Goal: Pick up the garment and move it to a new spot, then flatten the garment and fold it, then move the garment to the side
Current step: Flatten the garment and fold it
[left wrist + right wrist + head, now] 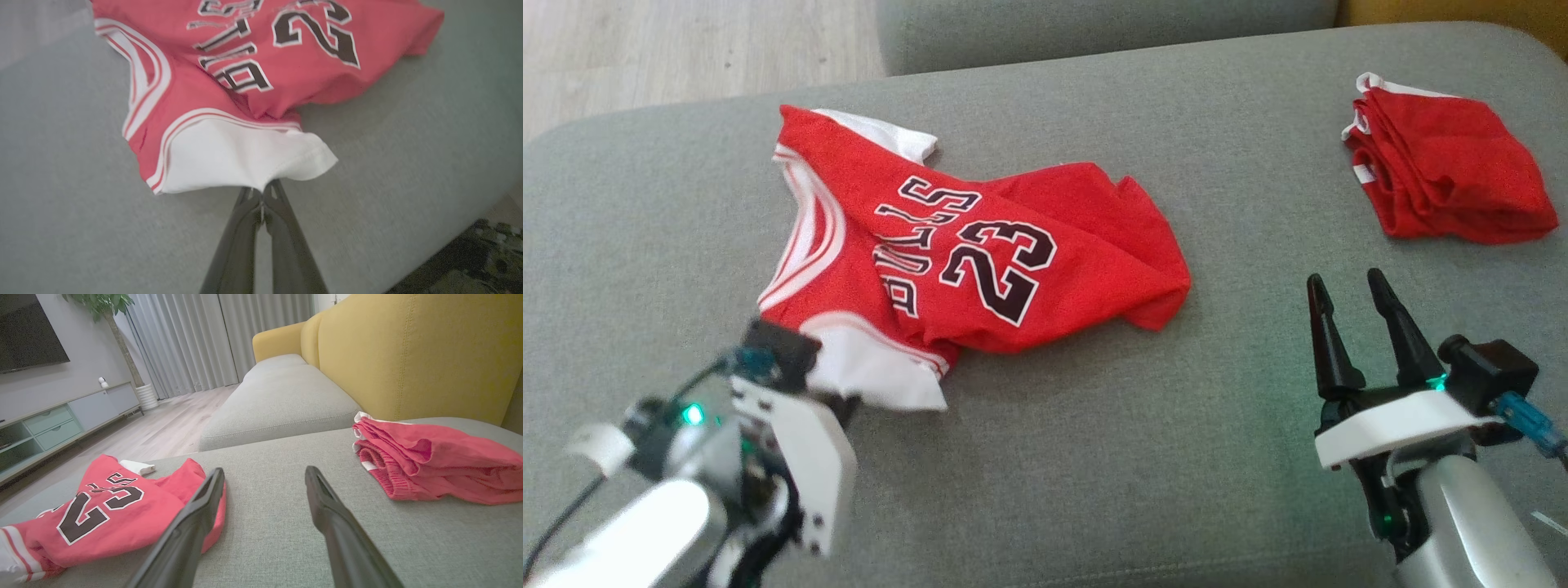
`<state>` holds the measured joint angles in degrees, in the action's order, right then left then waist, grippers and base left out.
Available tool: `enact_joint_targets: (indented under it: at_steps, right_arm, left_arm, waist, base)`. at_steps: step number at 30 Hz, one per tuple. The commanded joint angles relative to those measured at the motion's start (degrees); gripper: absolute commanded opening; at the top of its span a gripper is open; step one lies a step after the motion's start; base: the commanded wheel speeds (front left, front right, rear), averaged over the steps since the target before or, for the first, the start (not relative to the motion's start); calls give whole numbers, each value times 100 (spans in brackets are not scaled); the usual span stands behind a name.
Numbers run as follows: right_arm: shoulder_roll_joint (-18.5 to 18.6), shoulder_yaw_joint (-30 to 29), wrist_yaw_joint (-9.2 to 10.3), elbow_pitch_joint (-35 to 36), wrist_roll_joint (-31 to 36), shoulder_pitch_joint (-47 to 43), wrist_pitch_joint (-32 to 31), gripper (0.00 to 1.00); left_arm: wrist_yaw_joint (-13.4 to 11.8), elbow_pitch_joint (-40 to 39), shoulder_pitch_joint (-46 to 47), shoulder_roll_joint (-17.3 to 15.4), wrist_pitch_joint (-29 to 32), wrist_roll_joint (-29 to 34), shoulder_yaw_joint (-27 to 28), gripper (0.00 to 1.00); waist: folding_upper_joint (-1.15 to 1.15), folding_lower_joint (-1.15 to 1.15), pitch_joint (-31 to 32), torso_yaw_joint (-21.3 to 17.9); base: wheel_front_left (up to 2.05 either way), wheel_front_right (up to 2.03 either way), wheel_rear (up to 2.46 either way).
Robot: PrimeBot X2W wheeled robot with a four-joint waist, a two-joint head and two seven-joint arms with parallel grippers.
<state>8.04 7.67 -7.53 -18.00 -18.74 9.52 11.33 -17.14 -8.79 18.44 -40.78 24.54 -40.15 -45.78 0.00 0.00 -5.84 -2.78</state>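
Note:
The garment [980, 253] is a red jersey with white sleeves and a black "23", lying crumpled on the grey sofa cushion [1094, 457]. In the left wrist view my left gripper [261, 192] is shut, its two dark fingers pinching the hem of the garment's [245, 81] near white sleeve [241, 157]. In the head view the left gripper [837, 388] sits at that white sleeve [882, 380], its fingertips hidden by the wrist. My right gripper [1347, 298] hovers open over bare cushion right of the garment, nothing between its fingers [196, 514]; the garment [106, 510] lies to their left.
A second red garment [1445, 167], folded, lies at the cushion's far right, also seen as folded red cloth [433, 461] in the right wrist view. A yellow sofa back [412, 351] rises behind it. Another grey cushion [282, 396] and wooden floor [686, 49] lie beyond.

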Motion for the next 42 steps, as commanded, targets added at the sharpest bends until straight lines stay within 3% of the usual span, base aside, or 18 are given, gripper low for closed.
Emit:
enact_joint_targets:
  at_steps: [1, 2, 3, 4, 8, 11, 15, 20, 24, 32, 42]
  right_arm:
    - [55, 105, 4, 195, 3, 75, 3, 100]
    - [54, 108, 4, 190, 0, 80, -7, 100]
    - [52, 120, 4, 182, -2, 89, -24, 100]
    - [50, 131, 4, 175, -2, 98, -32, 100]
    - [62, 149, 4, 168, -1, 138, -43, 100]
    - [87, 134, 4, 170, 1, 138, -46, 100]
    - [93, 95, 4, 177, 9, 98, -43, 100]
    - [67, 94, 4, 188, 10, 67, -36, 100]
    - [51, 95, 4, 190, 9, 93, -29, 100]
    - [2, 188, 4, 132, -1, 218, -6, 100]
    - [6, 261, 4, -3, -58, 294, 79, 100]
  left_arm:
    - [-31, -364, 21, -262, 276, -69, 129, 0]
    - [-33, -418, -58, -242, 384, -109, 39, 0]
    - [-35, -414, -120, -203, 460, -107, -62, 42]
    - [-26, -373, -182, -119, 511, -135, -158, 100]
    - [27, -57, -284, 236, 303, -196, -279, 100]
    - [-25, -13, -343, 339, -63, -321, -51, 100]
    - [-218, -283, -447, 136, -405, -469, 405, 100]
    - [-481, -631, -675, -354, -532, -808, 1057, 100]
    - [-478, -440, -767, -517, -531, -1156, 1394, 100]
    - [214, 1019, -410, -297, 100, -2080, 1490, 100]
    - [831, 2342, 208, 195, 454, -2330, 1273, 100]
  waist:
    - [0, 0, -22, -9]
    - [0, 0, -36, -14]
    - [0, 0, -50, -25]
    - [0, 0, -59, -31]
    - [0, 0, -94, -55]
    - [0, 0, -104, -54]
    - [0, 0, -98, -31]
    - [0, 0, -94, -26]
    - [0, 0, -126, -44]
    - [0, 0, -206, -151]
    - [0, 0, -291, -297]
  base:
    - [0, 0, 0]
    - [0, 0, 0]
    - [0, 0, 0]
    - [0, 0, 0]
    - [0, 0, 0]
    - [0, 0, 0]
    - [0, 0, 0]
    - [0, 0, 0]
    - [0, 0, 0]
    - [0, 0, 0]
    - [0, 0, 0]
